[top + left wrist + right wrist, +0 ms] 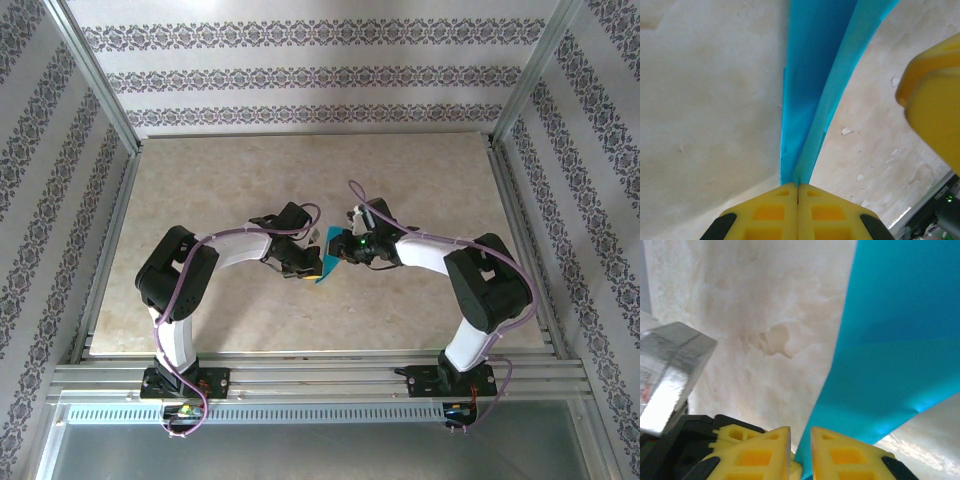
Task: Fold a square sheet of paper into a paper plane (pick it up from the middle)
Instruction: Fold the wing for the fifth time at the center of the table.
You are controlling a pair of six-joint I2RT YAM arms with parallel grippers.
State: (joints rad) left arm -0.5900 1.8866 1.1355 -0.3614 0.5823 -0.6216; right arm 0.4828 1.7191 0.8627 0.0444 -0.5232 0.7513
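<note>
While left claw (798, 194) pinches it, one sheet (812, 75) bends.

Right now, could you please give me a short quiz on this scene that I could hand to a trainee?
1. True or false: the left hand is shut on the teal paper.
2. Choose one: in the top view the paper is A) lying flat and untouched, B) held by the left hand over the table, C) crumpled into a ball.
3. Fill in: the right hand's fingers are coloured ____.
Key: 1 true; 2 B; 3 yellow.
</note>
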